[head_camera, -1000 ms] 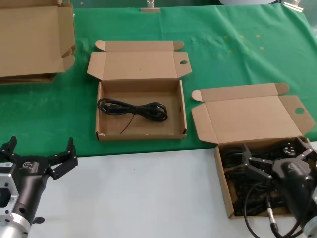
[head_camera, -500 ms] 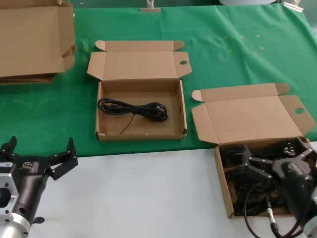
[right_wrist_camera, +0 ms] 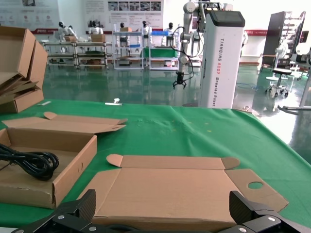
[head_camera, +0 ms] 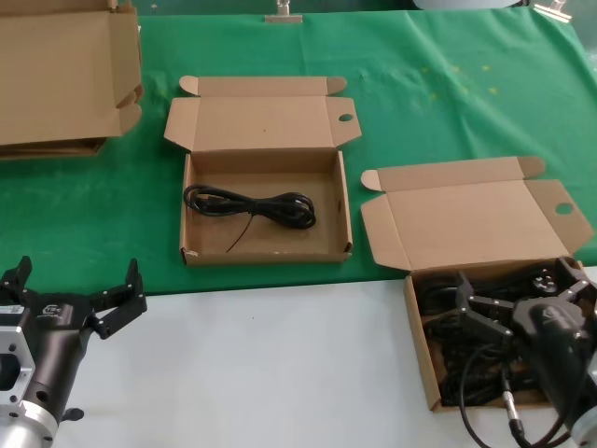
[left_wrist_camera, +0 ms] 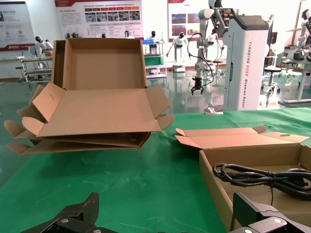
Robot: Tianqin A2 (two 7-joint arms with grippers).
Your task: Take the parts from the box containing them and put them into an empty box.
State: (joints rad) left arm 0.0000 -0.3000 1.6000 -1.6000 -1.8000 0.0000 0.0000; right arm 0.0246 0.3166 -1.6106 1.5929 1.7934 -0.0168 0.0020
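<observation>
The box containing the parts [head_camera: 421, 347] sits at the right on the white table edge, lid [right_wrist_camera: 180, 187] open, filled with a tangle of black cables [head_camera: 446, 327]. My right gripper [head_camera: 518, 285] hovers open over those cables, holding nothing; its fingers [right_wrist_camera: 80, 206] frame the lid in the right wrist view. The other shallow box [head_camera: 266, 255] lies in the middle on the green cloth, with one coiled cable bundle [head_camera: 252, 205] inside. My left gripper [head_camera: 76, 280] rests open at the near left, with nothing between its fingers and short of that box [left_wrist_camera: 214, 184].
A stack of larger folded cartons [head_camera: 61, 75] stands at the far left of the green cloth [head_camera: 438, 103]; the left wrist view has the cartons [left_wrist_camera: 97, 116] beyond the gripper. Bare white table [head_camera: 261, 364] lies between the two arms.
</observation>
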